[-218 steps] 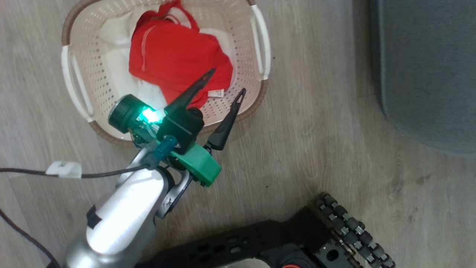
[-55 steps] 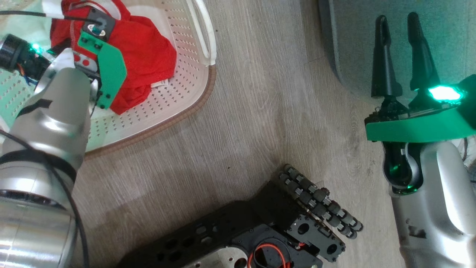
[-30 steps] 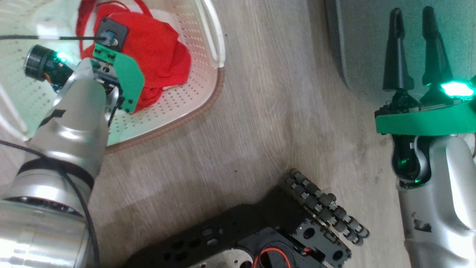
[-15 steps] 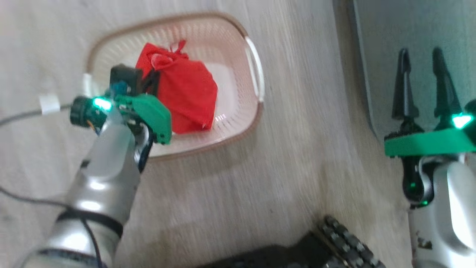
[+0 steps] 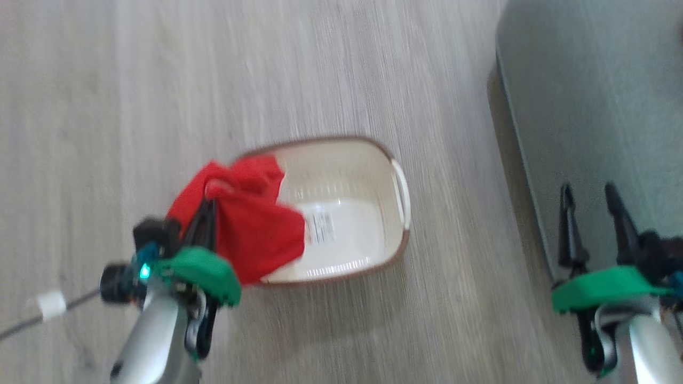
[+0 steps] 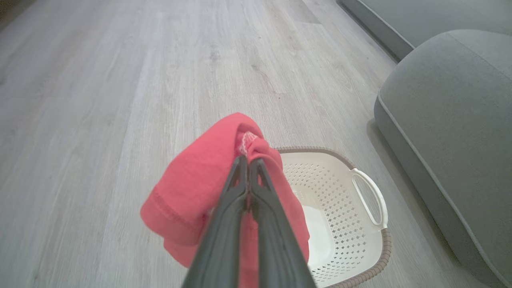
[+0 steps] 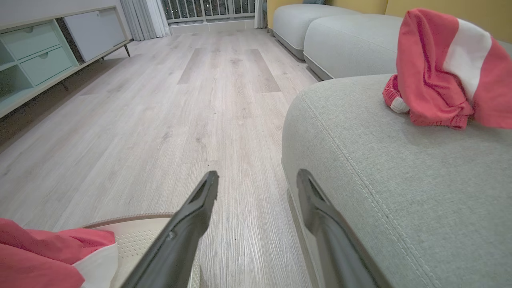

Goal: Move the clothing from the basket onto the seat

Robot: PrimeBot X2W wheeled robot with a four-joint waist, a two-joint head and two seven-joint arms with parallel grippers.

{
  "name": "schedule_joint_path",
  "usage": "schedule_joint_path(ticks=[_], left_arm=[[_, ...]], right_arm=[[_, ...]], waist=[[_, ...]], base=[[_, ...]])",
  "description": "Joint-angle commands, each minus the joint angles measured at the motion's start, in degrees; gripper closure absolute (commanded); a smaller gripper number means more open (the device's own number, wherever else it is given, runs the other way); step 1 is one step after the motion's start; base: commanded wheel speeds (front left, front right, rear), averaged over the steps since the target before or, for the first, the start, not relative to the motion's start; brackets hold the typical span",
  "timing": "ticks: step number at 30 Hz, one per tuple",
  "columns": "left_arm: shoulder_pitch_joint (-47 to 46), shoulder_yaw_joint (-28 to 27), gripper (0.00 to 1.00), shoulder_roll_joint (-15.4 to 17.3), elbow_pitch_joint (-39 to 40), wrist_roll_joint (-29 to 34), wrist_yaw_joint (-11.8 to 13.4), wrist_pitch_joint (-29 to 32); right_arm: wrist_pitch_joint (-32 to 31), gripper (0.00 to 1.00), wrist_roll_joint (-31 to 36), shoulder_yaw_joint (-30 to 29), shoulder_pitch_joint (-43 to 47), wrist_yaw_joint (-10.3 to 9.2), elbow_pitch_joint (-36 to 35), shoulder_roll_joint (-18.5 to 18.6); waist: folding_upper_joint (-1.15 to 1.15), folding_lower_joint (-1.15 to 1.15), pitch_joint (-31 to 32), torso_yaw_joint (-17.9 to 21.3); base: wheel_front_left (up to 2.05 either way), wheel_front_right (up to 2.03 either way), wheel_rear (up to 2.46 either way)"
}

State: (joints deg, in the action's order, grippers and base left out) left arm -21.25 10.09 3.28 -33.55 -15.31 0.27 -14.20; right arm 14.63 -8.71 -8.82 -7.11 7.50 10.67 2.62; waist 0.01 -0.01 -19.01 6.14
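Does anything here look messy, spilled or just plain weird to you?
Nothing spilled or broken. The only untidy bit: a red-and-white garment lies crumpled on the grey seat. Another red garment hangs bunched from the left end effector near the basket.

Pale wood-plank floor (image 5: 373,64) under the basket (image 5: 341,176) and grey seat (image 5: 587,106).

My left gripper (image 6: 249,159), its dark fingers pressed together, pinches a bunched bright red thin-fabric garment (image 6: 192,188). Behind it sits a cream perforated plastic basket (image 6: 340,192), near a grey upholstered seat (image 6: 452,120).
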Motion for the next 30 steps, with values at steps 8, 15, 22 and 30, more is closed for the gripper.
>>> schedule_joint_path(ticks=[8,15,22,30], left_arm=[[10.6,-3.7,1.00,1.6,9.0,-0.5,1.4,-0.8],[13.2,-3.9,1.00,2.5,12.1,-0.9,2.0,0.0],[13.3,-3.6,1.00,2.8,13.9,-1.1,2.5,0.8],[13.3,-2.9,1.00,2.7,14.6,-1.4,2.7,1.1]], right_arm=[[0.4,0.00,2.0,0.8,7.6,-0.01,0.7,1.2],[0.4,0.00,2.7,1.6,10.0,-0.01,1.5,2.3],[0.4,0.00,3.1,4.5,8.2,-0.01,2.1,3.2],[0.4,0.00,2.7,5.5,7.1,-0.01,2.2,3.8]], waist=[[-0.01,0.01,16.2,-4.4],[-0.01,0.01,19.0,-5.5],[-0.01,0.01,19.2,-5.7],[-0.01,0.01,18.8,-6.1]], base=[[0.00,0.00,0.00],[0.00,0.00,0.00],[0.00,0.00,0.00],[0.00,0.00,0.00]])
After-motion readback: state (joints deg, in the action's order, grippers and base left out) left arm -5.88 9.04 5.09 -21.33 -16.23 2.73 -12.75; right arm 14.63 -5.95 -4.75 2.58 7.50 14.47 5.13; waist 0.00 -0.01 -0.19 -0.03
